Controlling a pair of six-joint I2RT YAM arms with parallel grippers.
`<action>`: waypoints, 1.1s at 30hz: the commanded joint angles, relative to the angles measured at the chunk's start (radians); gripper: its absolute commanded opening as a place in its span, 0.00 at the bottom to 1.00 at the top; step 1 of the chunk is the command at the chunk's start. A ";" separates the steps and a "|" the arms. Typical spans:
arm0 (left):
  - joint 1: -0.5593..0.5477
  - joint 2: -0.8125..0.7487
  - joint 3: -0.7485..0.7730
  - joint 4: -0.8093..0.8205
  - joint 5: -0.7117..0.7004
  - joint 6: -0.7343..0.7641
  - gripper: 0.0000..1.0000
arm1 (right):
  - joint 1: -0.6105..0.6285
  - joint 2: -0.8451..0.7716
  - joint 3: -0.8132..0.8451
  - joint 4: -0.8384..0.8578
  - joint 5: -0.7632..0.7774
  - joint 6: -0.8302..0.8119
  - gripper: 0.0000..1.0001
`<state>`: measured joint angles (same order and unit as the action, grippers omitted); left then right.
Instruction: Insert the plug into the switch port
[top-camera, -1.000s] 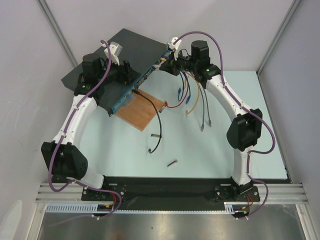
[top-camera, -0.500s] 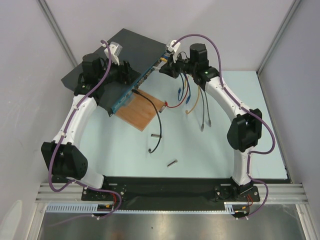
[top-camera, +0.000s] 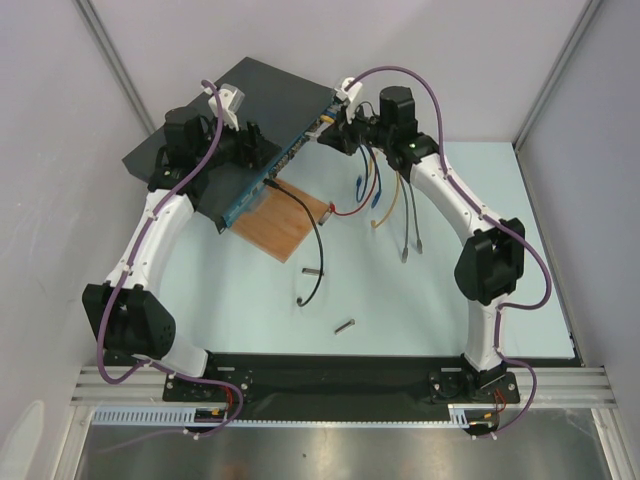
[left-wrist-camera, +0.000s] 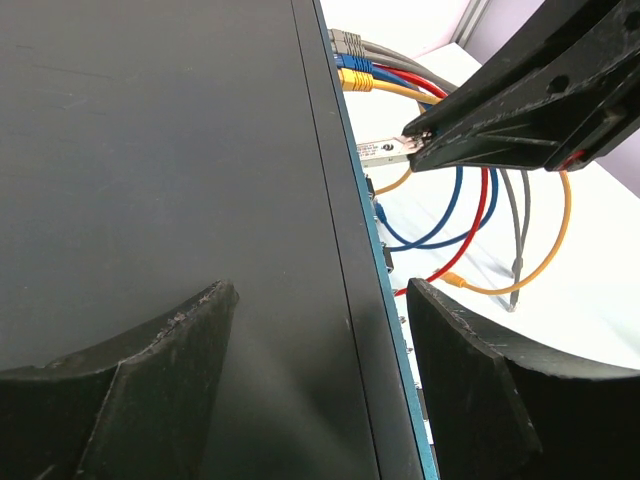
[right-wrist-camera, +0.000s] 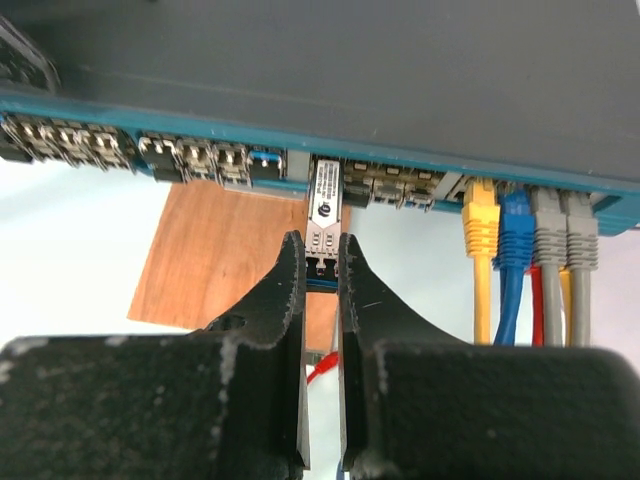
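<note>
the fingers of the right gripper (right-wrist-camera: 320, 250) are clamped on the plug (right-wrist-camera: 322, 212), its tip seemingly just inside a port (right-wrist-camera: 326, 168) on the blue front of the switch (right-wrist-camera: 400, 90). the left gripper (left-wrist-camera: 320, 292) hangs over the switch's top, fingers wide apart.

Switch (left-wrist-camera: 150, 150) top: dark grey metal, matt, smooth; front face painted teal-blue. Plug (right-wrist-camera: 322, 215): bright bare metal with a printed label. Board (right-wrist-camera: 220, 250): brown wood, grain visible, matt. Right gripper (right-wrist-camera: 322, 245): matt black plastic, edges scuffed pale.
</note>
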<state>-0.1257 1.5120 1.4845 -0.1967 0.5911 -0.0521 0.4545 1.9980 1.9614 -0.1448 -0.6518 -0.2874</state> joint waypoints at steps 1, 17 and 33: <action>0.015 0.004 -0.007 -0.007 0.015 0.012 0.75 | 0.033 0.016 0.068 0.117 -0.003 0.059 0.00; 0.032 0.011 -0.004 -0.015 0.026 0.021 0.76 | 0.013 0.001 -0.143 0.384 -0.092 0.137 0.00; 0.041 0.022 0.000 -0.021 0.026 0.018 0.76 | 0.058 0.163 0.043 0.461 -0.121 0.163 0.14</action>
<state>-0.1013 1.5143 1.4845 -0.1963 0.6140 -0.0441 0.4572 2.1204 1.9255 0.2687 -0.7502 -0.0814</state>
